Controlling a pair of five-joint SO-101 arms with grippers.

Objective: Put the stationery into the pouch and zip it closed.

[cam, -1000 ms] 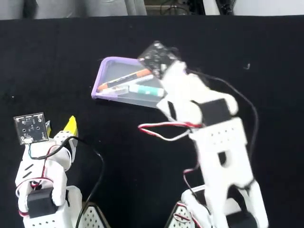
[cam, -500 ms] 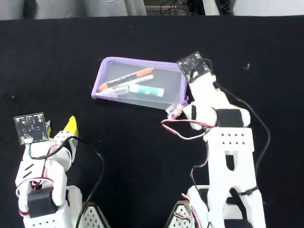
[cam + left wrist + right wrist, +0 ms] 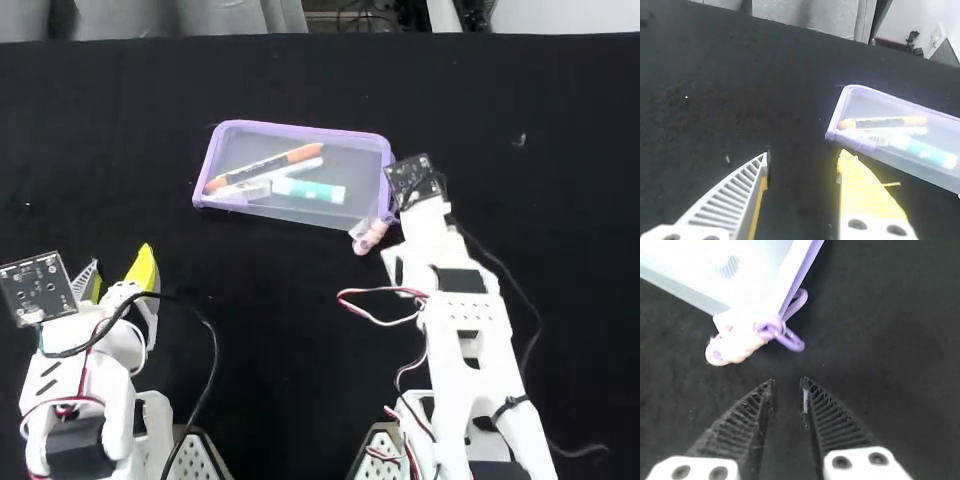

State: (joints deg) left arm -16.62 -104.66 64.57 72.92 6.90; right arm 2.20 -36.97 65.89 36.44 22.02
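The clear pouch (image 3: 352, 165) with purple trim lies flat at the table's middle. Inside it lie an orange pen (image 3: 265, 165), a white pen and a teal marker (image 3: 310, 190). Its purple zip ring (image 3: 790, 340) and pink charm (image 3: 368, 236) rest at the pouch's near right corner. My right gripper (image 3: 786, 385) hovers just short of that charm, fingers a little apart with nothing between them. My left gripper (image 3: 115, 272) stands open near the front left, well short of the pouch (image 3: 835, 125), its yellow finger (image 3: 860, 190) towards the pouch corner.
Black cloth covers the whole table (image 3: 560, 120). Bare cloth lies left, right and behind the pouch. The arm bases and loose cables (image 3: 375, 305) occupy the front edge.
My right arm slid from over the pouch's middle to its right end, then drew back towards the front, off the zip ring. My left wrist tilted slightly, its gripper staying almost in place.
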